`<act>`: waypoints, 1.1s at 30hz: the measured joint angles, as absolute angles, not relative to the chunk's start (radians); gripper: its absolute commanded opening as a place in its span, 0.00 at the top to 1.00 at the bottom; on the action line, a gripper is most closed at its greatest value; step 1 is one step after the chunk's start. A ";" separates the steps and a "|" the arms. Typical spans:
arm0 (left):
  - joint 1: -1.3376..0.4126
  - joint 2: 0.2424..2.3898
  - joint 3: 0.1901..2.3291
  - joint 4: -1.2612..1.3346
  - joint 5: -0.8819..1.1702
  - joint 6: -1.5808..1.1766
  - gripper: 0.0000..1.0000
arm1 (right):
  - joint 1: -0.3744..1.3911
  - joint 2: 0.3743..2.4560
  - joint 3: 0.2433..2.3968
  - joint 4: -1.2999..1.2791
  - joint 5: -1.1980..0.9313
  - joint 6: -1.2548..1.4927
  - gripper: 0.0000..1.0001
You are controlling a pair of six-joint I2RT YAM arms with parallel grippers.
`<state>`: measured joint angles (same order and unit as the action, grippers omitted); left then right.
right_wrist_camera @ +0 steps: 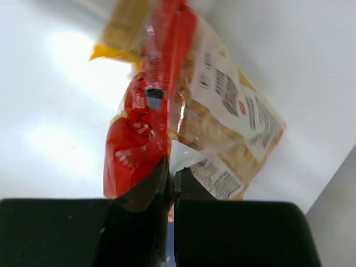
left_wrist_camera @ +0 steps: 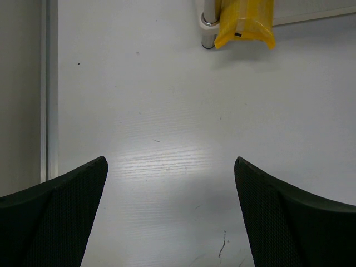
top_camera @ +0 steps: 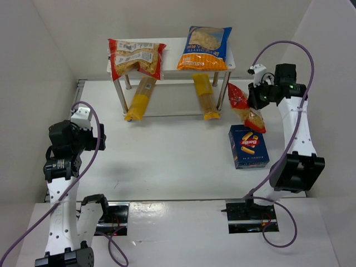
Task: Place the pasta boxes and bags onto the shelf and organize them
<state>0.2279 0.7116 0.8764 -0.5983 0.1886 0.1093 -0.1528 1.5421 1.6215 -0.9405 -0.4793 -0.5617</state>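
My right gripper (top_camera: 257, 95) is shut on the edge of the small red-edged clear pasta bag (top_camera: 245, 108), which hangs lifted beside the shelf's right legs; the wrist view shows the bag (right_wrist_camera: 189, 111) pinched between my fingers. The dark-blue pasta box (top_camera: 248, 146) lies flat on the table below it. The shelf (top_camera: 169, 45) carries the larger red bag (top_camera: 136, 57) and the blue-and-orange bag (top_camera: 204, 48) on its white top. Two long yellow bags (top_camera: 140, 99) (top_camera: 204, 95) lie on the lower level. My left gripper (top_camera: 83, 119) is open and empty at the left.
White walls enclose the table on the left, back and right. A shelf leg (left_wrist_camera: 208, 25) and the end of a yellow bag (left_wrist_camera: 245, 22) show at the top of the left wrist view. A metal strip (left_wrist_camera: 49, 89) runs along the table's left edge.
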 measured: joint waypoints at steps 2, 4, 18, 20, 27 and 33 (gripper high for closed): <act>0.228 0.712 0.876 -0.598 0.189 0.109 0.00 | -0.125 1.499 1.622 -0.997 -0.487 -0.583 1.00; 0.228 0.712 0.876 -0.598 0.189 0.109 0.00 | -0.075 1.452 1.621 -1.057 -0.497 -0.608 1.00; 0.228 0.691 0.876 -0.599 0.197 0.110 0.00 | 0.362 1.323 1.441 -1.131 -0.500 -0.612 1.00; 0.228 0.687 0.876 -0.599 0.198 0.110 0.00 | 0.450 1.354 1.425 -1.111 -0.484 -0.591 1.00; 0.228 0.683 0.876 -0.599 0.204 0.110 0.00 | 0.613 1.523 1.432 -1.055 -0.461 -0.548 1.00; 0.228 0.683 0.876 -0.599 0.205 0.110 0.00 | 0.740 1.597 1.481 -0.994 -0.305 -0.520 1.00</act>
<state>0.2279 0.6834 0.8764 -0.5987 0.2050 0.1097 0.7399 1.5974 1.4815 -0.9943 -0.3046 -0.5201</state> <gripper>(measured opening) 1.000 0.050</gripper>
